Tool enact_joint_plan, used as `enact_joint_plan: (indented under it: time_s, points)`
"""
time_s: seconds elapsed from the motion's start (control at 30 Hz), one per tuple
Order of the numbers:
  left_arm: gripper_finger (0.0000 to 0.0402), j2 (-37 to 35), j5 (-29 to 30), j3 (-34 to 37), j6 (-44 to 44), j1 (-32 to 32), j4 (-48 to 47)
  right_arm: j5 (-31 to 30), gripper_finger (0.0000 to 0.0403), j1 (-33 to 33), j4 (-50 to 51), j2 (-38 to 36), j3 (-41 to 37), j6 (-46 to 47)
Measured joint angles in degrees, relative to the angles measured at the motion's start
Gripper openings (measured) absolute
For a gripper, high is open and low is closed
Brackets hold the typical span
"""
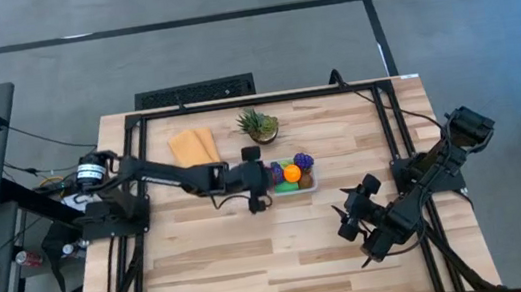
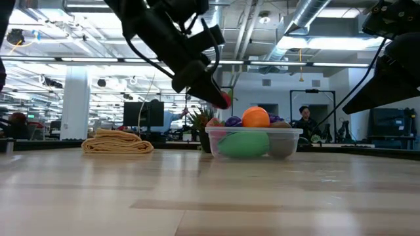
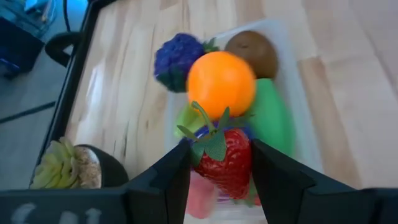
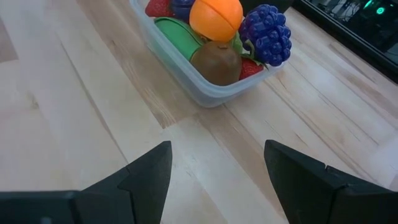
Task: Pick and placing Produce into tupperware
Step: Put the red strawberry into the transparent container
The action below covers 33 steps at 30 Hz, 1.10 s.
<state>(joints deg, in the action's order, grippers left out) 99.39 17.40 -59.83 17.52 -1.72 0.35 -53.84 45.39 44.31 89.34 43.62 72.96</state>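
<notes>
While left fingers [image 3: 221, 165] clamp strawberry [image 3: 225, 163] — tupperware [image 3: 305, 118] half-hidden, right fingers [image 4: 214, 168] apart.

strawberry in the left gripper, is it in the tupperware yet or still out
Out. The left gripper is shut on the strawberry, holding it above the tupperware, which is already piled with produce.

Table is showing one container [image 1: 312, 186], one cloth [image 1: 193, 146], one plant [image 1: 258, 124]. Visible produce is numbering one orange [image 3: 221, 84], one kiwi [image 3: 252, 52], two grape bunches [image 3: 177, 60], three strawberries, with one [image 3: 226, 163] gripped.
</notes>
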Motion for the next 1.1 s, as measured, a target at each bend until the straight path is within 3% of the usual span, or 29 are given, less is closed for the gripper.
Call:
enact_joint_plan:
  time_s: [0.4, 1.1]
  points:
    - [0.0144, 0.0, -9.8, 0.0, -0.7, 4.9, 1.0, 0.0, 0.0250, 0.0, 0.0, 0.0, 0.0, 0.0]
    - [0.0156, 0.1, -12.1, 0.0, -0.6, 4.9, 2.6, -0.2, 0.0250, 0.0, -0.2, 0.0, 0.0, 0.0]
